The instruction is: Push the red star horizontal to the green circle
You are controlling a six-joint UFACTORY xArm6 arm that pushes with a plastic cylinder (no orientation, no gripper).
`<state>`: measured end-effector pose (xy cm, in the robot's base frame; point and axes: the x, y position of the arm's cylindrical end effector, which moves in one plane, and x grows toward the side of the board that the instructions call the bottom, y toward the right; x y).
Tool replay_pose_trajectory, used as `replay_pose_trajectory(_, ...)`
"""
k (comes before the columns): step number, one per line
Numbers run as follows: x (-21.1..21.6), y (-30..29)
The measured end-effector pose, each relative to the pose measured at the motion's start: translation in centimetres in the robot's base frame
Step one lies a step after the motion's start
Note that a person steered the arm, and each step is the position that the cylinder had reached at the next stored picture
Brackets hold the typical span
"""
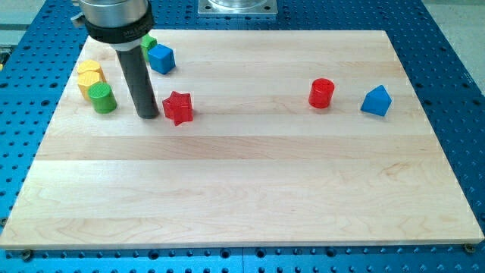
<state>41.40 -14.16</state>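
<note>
The red star [179, 107] lies on the wooden board at the upper left. The green circle [101, 98], a short green cylinder, stands to the star's left near the board's left edge. My tip [148, 115] rests on the board between them, close to the star's left side and a little apart from the green circle. Star and green circle sit at nearly the same height in the view.
Two yellow blocks [89, 75] crowd just above the green circle. A blue cube [161, 58] and a partly hidden green block [149, 43] sit by the rod at the top. A red cylinder [321, 93] and a blue triangular block [376, 100] stand at the right.
</note>
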Motion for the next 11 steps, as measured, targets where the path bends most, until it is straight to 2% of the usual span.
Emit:
replay_pose_trajectory(2, 0.1, 11.4)
replay_pose_trajectory(3, 0.0, 8.3)
replay_pose_trajectory(4, -1.9, 9.2)
replay_pose_trajectory(5, -2.7, 15.8)
replay_pose_trajectory(6, -3.1, 16.4)
replay_pose_trajectory(7, 0.3, 16.7)
replay_pose_trajectory(8, 3.4, 20.0)
replay_pose_trajectory(9, 2.0, 22.2)
replay_pose_trajectory(10, -0.5, 22.0)
replay_pose_trajectory(11, 0.5, 18.0)
